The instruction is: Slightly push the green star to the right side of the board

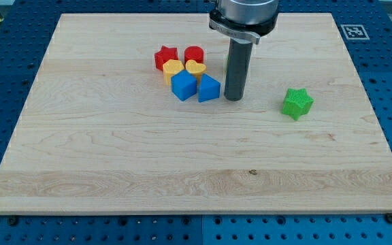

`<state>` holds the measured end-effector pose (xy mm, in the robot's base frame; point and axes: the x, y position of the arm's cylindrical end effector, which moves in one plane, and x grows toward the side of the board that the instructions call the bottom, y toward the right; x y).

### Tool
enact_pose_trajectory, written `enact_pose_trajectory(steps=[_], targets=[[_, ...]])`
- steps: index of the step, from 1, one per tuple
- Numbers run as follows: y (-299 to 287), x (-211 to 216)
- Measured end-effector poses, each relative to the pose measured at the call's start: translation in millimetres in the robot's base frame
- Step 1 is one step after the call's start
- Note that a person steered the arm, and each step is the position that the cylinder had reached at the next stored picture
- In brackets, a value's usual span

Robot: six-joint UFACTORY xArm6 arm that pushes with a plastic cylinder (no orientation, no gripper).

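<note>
The green star (297, 103) lies alone on the wooden board (114, 156), right of centre. My tip (233, 99) rests on the board to the star's left, about a block and a half's width away from it. The tip stands just right of the blue triangular block (209, 88), close to it or touching. The rod rises straight to the view's top.
A cluster sits left of the tip: a red star (166, 56), a red cylinder (194, 55), a yellow hexagon (173, 69), a yellow heart (194, 68), a blue cube (183, 86). A marker tag (353, 30) sits by the board's top right corner.
</note>
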<state>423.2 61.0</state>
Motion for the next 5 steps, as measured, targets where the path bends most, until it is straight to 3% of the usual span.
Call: enact_pose_trajectory(steps=[3, 5], targets=[[-7, 21], [-9, 2]])
